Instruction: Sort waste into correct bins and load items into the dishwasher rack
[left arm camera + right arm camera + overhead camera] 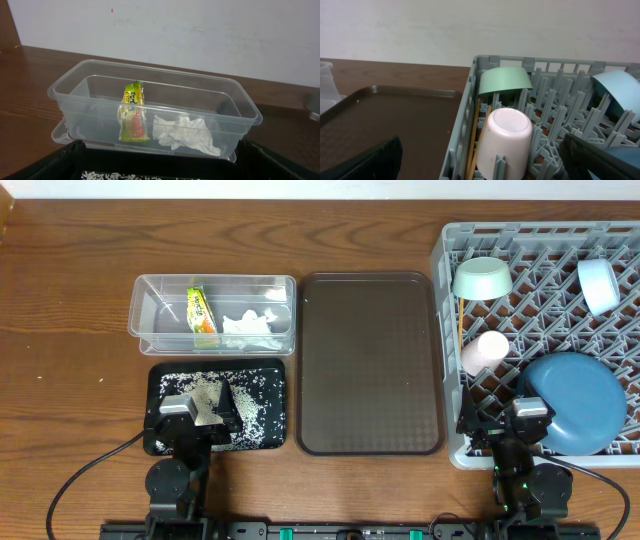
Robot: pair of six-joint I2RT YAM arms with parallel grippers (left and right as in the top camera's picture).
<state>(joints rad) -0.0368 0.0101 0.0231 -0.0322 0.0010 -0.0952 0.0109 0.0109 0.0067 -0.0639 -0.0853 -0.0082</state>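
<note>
From my side the sorting looks nearly complete, and I judge that I am at the last checking step. The snack wrapper [201,315] and the white tissue [250,328] lie next to each other inside the clear container [150,305], and the rice grains [255,405] are spread over the black tray [283,430] just in front of it. In the dishwasher rack [520,230] the mint-green bowl [482,277] sits mouth down and the light blue bowl [598,285] leans on edge among the pegs at the far side. The pink cup [490,348] seems to sit mouth down near the left wall, with the chopsticks [473,135] just beside it, and the dark blue plate [572,402] rests at the near side. I see nothing of the task on the brown serving tray [370,360]. The left gripper [200,412] hangs over the near part of the black tray and the right gripper [508,428] over the near left corner of the rack. Both have their jaws wide apart and carry nothing. The next move, I think, only calls for confirming that no grain is missed, then parking both arms
</note>
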